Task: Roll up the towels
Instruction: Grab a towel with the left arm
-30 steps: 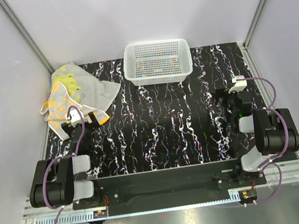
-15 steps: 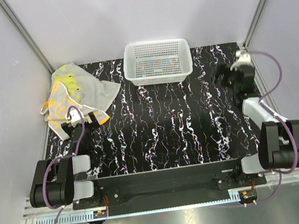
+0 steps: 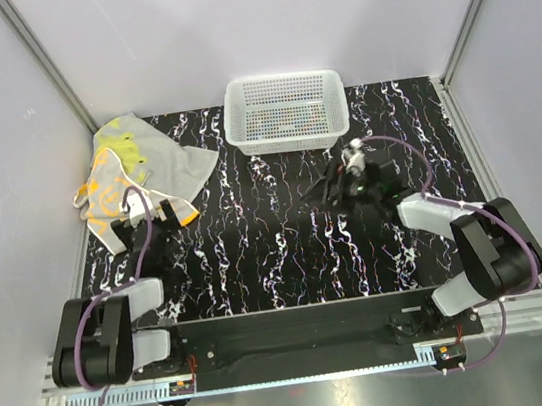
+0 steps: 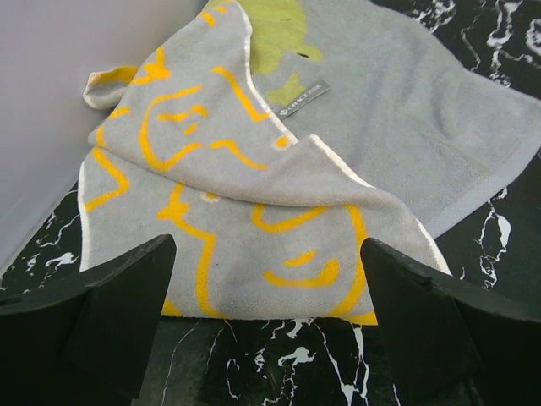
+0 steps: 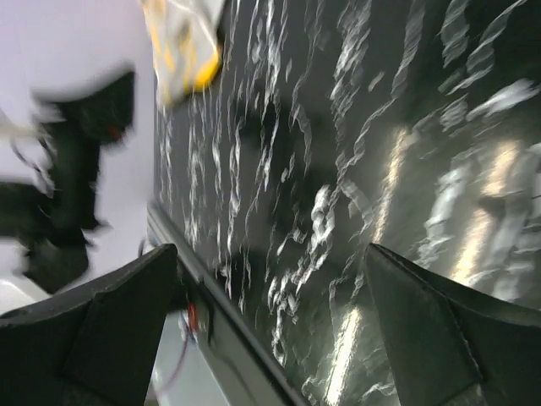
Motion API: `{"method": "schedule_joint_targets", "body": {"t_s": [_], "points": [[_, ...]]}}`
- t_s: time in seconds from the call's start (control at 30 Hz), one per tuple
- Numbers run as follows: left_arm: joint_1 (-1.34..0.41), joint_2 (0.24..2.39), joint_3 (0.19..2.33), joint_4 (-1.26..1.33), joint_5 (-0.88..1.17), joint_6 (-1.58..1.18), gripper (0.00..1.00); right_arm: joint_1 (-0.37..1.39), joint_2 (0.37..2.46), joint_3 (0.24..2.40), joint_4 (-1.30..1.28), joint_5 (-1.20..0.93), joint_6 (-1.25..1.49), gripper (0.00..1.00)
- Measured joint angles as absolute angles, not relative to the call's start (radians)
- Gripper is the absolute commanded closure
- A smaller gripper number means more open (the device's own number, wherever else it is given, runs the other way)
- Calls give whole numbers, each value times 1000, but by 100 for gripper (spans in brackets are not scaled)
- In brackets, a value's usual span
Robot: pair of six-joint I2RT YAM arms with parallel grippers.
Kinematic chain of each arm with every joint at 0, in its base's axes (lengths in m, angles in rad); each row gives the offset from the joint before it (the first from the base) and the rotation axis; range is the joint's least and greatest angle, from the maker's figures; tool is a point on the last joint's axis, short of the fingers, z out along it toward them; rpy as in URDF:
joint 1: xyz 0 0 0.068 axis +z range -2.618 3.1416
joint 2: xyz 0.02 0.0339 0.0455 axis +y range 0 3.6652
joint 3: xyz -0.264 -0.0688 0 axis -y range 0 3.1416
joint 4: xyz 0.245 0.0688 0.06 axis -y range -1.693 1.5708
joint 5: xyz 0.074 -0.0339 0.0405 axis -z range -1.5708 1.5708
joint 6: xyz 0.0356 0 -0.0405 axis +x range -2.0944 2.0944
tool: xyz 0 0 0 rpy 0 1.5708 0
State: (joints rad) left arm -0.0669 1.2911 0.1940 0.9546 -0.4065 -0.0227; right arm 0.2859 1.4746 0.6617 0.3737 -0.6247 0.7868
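Note:
Two towels lie overlapping at the far left corner. The orange-marked towel [image 3: 103, 196] lies partly on the light grey towel with yellow-green blotches [image 3: 170, 165]. In the left wrist view the orange-marked towel [image 4: 228, 220] shows its pale side with orange lines, folded over the grey one [image 4: 414, 127]. My left gripper [image 3: 145, 223] is open and empty, just short of that towel's near edge, as the left wrist view [image 4: 266, 338] shows. My right gripper [image 3: 327, 181] is open and empty over the table's middle, pointing left. The right wrist view [image 5: 270, 338] is blurred.
A white perforated basket [image 3: 286, 132] stands at the back centre. Grey walls close the left, back and right sides. The black marbled table [image 3: 255, 235] lies between the arms. The left arm [image 5: 68, 169] shows blurred in the right wrist view.
My right arm has swung from the table's right side, first farther back, then left to the middle. My left gripper has not moved. The towels have not moved.

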Motion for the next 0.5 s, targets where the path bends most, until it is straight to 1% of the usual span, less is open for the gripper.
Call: {"method": "schedule_joint_targets", "body": {"t_s": [0.07,0.13,0.2,0.3,0.37,0.4,0.5], "points": [[-91,1222,282,735,-453,-60,1,387,1473,672,286,-596,765,0],[-104,1156,427,510,-464,-128,1,492,1469,719,230,-565,734,0],[-104,1098,544,382,-448,-214,1,550,1457,761,205,-537,709,0],[-102,1055,654,249,-378,-347,1,593,1416,788,181,-482,677,0],[-105,1102,728,125,-333,-405,1,605,1388,788,156,-453,662,0],[-109,1148,767,63,-316,-425,3,608,1378,787,143,-443,657,0],[-135,1342,870,-113,-287,-471,4,610,1341,769,109,-412,641,0]]}}
